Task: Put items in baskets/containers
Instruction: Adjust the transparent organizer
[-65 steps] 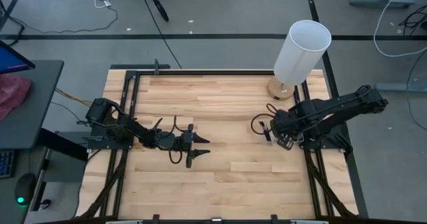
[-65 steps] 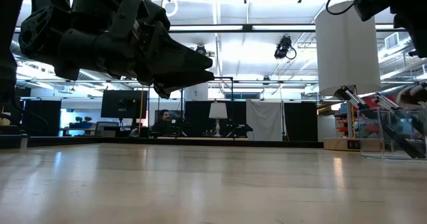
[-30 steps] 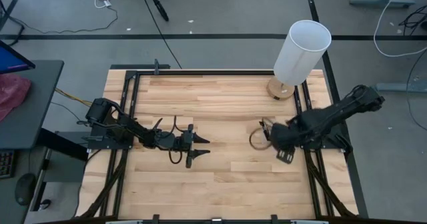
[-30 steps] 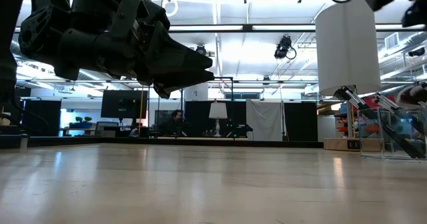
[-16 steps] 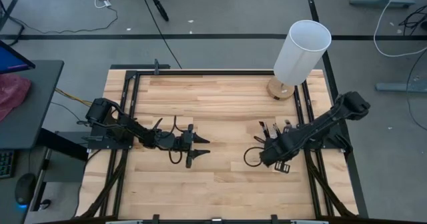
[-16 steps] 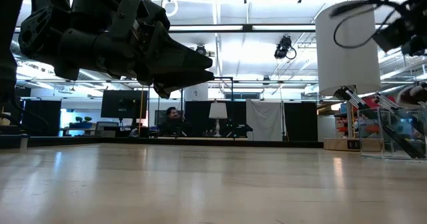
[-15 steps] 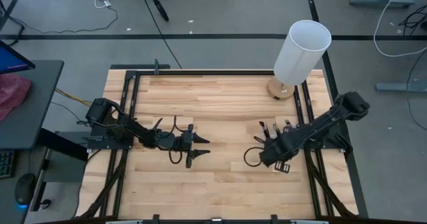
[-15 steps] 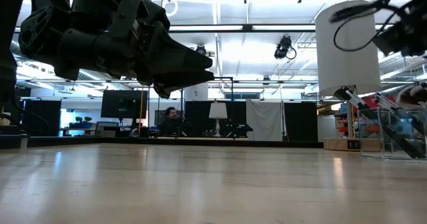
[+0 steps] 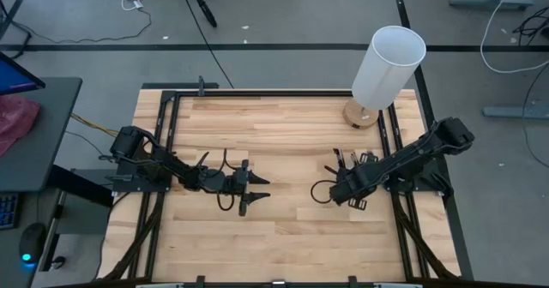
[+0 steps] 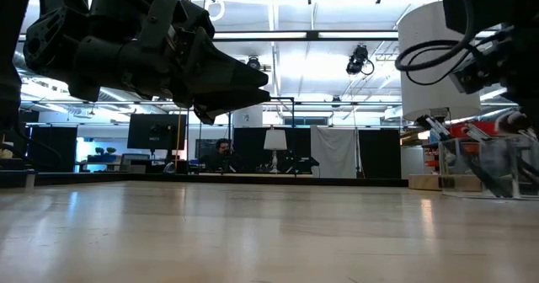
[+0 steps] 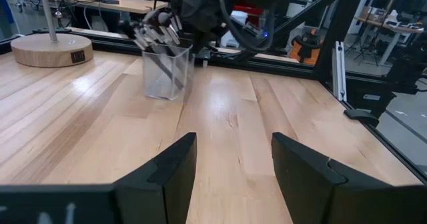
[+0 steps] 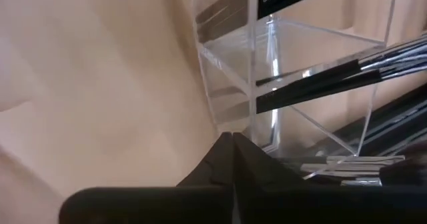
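Left arm's dark two-finger tool (image 9: 257,191): fingers parted, hovering mid-table. Right arm's dark two-finger tool (image 12: 232,143): fingers closed together, lowered.

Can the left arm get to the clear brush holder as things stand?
Probably yes. The left gripper sits open at table centre with only bare wood between it and the clear holder. But the right gripper is right beside the holder, crowding that spot.

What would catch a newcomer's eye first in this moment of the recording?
Probably the tall white cylinder on its round wooden base at the table's far right corner. Next, the right gripper low beside the clear holder packed with dark brushes, its jaws closed together right at the holder's wall. The left gripper waits over the table's middle-left with its jaws apart.
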